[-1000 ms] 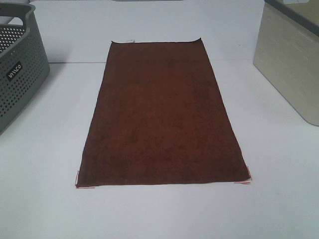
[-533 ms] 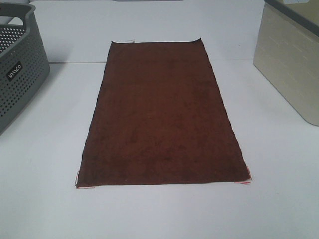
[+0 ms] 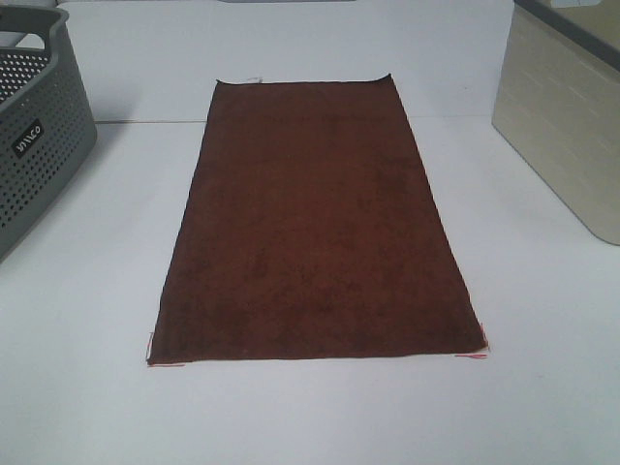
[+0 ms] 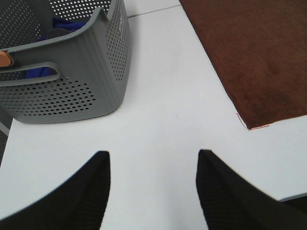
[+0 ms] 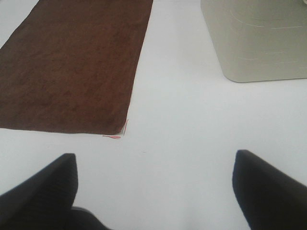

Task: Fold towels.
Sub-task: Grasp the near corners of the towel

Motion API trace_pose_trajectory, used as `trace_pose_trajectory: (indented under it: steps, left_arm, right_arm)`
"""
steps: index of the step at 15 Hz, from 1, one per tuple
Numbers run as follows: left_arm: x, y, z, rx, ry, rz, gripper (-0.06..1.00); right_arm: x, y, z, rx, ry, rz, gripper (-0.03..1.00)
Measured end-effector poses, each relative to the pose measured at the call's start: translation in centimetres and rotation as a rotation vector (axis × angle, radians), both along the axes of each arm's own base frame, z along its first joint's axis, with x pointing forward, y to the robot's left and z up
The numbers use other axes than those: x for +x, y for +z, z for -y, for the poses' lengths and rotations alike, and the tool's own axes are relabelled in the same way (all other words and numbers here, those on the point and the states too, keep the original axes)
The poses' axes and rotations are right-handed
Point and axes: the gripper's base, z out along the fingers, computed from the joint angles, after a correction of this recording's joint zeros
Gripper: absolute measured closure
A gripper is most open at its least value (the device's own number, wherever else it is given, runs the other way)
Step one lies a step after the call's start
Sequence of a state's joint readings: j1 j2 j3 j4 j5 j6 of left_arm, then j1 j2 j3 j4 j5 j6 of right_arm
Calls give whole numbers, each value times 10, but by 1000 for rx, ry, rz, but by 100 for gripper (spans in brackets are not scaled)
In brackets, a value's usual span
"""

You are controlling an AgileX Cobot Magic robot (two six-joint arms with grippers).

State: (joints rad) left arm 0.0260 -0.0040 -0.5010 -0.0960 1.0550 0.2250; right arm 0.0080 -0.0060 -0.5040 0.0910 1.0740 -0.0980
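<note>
The dark reddish-brown towel [image 3: 310, 223] lies flat and spread out lengthwise in the middle of the white table [image 3: 542, 320], with a small pale tag at its far left corner. It also shows in the left wrist view [image 4: 259, 52] and in the right wrist view [image 5: 72, 62]. Neither gripper shows in the high view. My left gripper [image 4: 152, 187] is open and empty above bare table, short of the towel's near left corner. My right gripper [image 5: 153, 187] is open and empty above bare table, short of the near right corner.
A grey perforated basket [image 3: 34, 126] stands at the far left; the left wrist view shows its wall [image 4: 72, 76] and blue cloth inside. A beige bin [image 3: 567, 116] stands at the far right, also in the right wrist view [image 5: 259, 38].
</note>
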Motion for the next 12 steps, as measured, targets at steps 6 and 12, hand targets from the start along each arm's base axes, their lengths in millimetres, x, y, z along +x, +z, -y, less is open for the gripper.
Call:
trace_pose_trajectory:
  steps: [6,12]
  left_arm:
    - [0,0,0,0,0,0,42]
    - [0,0,0,0,0,0,42]
  right_arm:
    - [0,0,0,0,0,0,14]
    - [0,0,0,0,0,0,14]
